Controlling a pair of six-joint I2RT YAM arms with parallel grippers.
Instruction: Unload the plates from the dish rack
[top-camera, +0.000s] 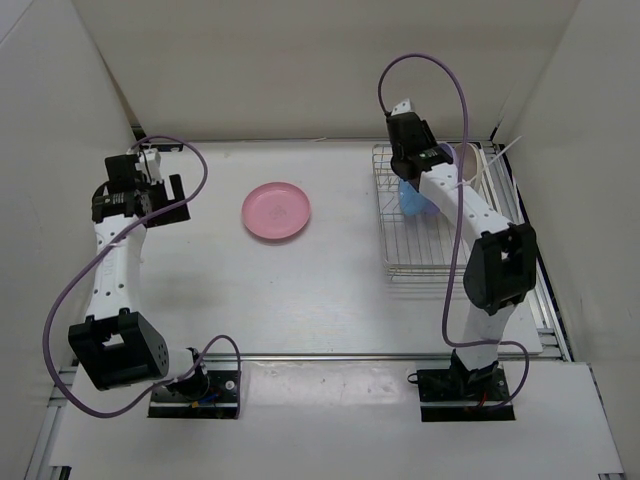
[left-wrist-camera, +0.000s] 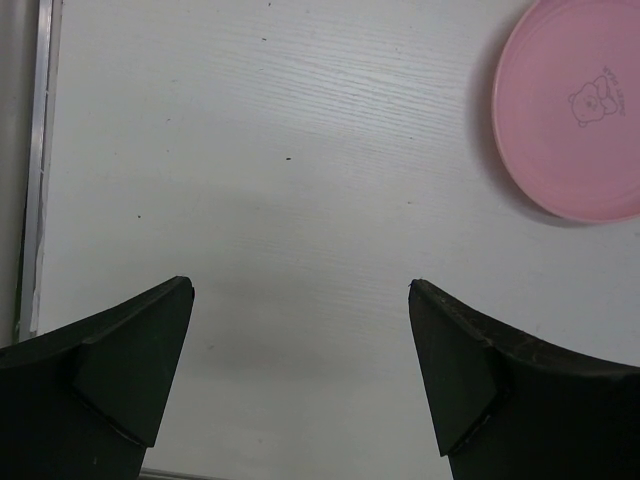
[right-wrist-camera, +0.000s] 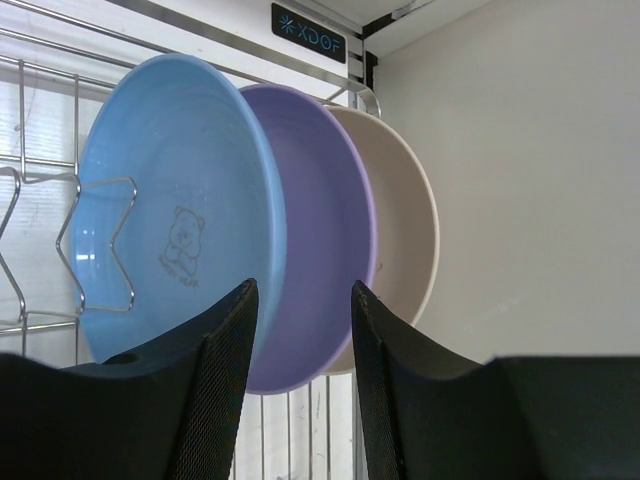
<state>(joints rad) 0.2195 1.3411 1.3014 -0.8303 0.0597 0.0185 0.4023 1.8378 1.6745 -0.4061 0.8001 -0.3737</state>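
Pale, faintly wood-grained bench (top-camera: 330, 300), boxed in by plain white walls (top-camera: 300, 70) on left, far and right sides. Flat on it, left of centre: round pink plastic plate (top-camera: 276, 211). At far right, rectangular silver wire dish rack (top-camera: 400, 255), with round blue plate (right-wrist-camera: 170, 250), purple plate (right-wrist-camera: 325, 260) and cream plate (right-wrist-camera: 405, 230) on edge inside. Right gripper (right-wrist-camera: 302, 285) narrowly parted at the blue rim, pinching nothing. Left gripper (left-wrist-camera: 300, 282) spread wide above bare bench, far left.

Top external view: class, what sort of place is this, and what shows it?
Probably a robotics test cell: white walls enclose the table, the left arm and right arm are bolted at its near edge, and a dish rack stands on it.
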